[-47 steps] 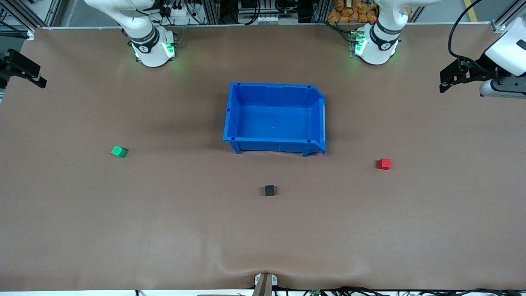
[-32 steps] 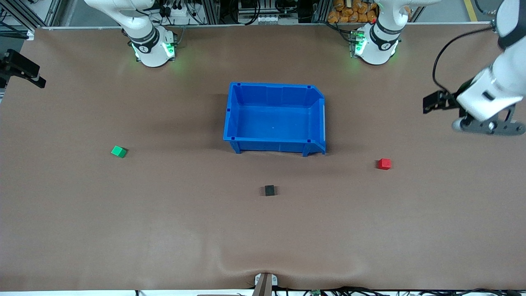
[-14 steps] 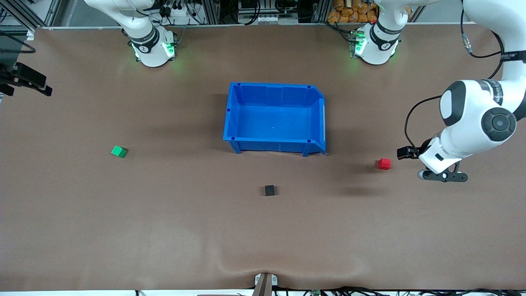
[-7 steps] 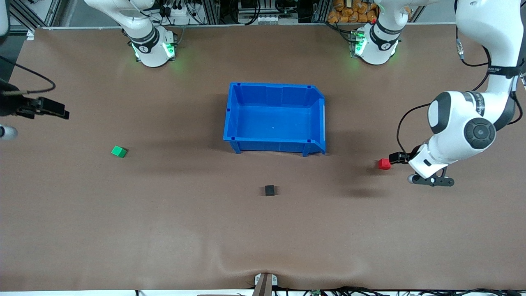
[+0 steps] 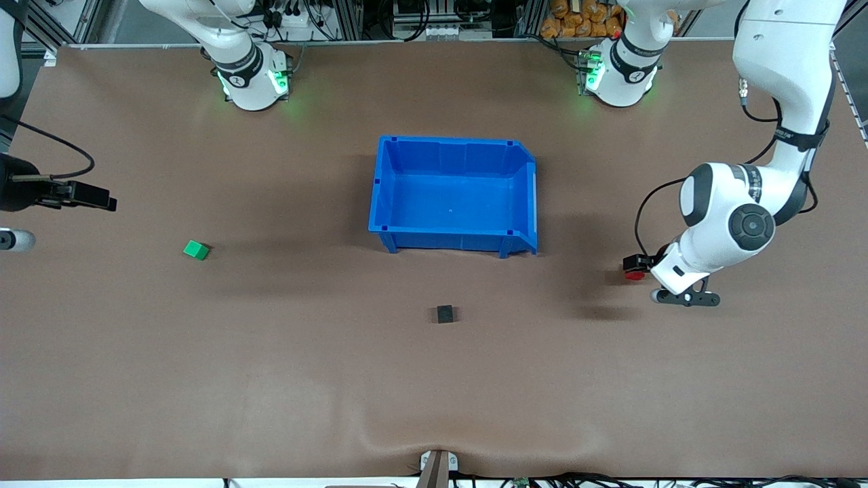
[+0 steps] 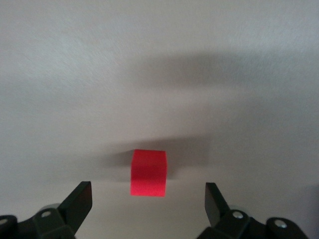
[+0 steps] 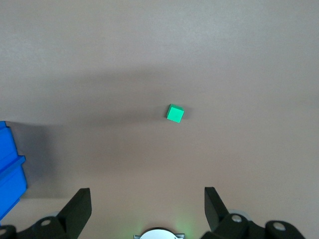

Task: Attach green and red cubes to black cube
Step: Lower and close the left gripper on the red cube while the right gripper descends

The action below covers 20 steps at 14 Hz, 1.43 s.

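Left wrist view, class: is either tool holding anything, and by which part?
Nothing is held. The left tool is open over the red cube, not gripping it; the right tool is open, above the table.

The left arm's white jointed links reach down from its base to the table's left-arm end, elbow bent, wrist angled low. Its black two-finger left gripper [image 5: 634, 262] hangs just above the tabletop, fingers [image 6: 79, 199] spread wide. The right arm comes in from the right-arm end of the table; its black two-finger right gripper [image 5: 95, 200] is up in the air, fingers [image 7: 79, 201] likewise spread wide, holding nothing.
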Each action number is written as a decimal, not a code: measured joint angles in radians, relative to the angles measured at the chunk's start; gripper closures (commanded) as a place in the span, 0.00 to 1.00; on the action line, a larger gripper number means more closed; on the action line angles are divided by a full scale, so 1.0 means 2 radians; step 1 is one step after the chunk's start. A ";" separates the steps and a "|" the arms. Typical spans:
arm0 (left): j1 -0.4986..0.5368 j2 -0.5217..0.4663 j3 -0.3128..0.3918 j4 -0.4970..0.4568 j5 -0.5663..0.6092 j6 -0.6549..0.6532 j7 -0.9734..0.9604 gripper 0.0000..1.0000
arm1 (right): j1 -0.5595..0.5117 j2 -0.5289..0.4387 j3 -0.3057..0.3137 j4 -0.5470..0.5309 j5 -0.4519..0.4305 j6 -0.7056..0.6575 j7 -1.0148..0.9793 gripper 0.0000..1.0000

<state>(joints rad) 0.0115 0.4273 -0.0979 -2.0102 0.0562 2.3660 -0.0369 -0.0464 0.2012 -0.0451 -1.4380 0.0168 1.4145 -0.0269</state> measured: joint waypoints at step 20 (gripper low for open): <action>-0.005 0.047 0.000 -0.003 0.038 0.043 0.000 1.00 | -0.051 0.105 -0.002 -0.016 0.000 0.087 0.001 0.00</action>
<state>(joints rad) 0.0007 0.5214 -0.0969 -2.0159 0.1313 2.4526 -0.0368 -0.1486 0.4109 -0.0492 -1.4696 0.0176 1.5892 -0.0249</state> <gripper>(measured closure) 0.493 0.000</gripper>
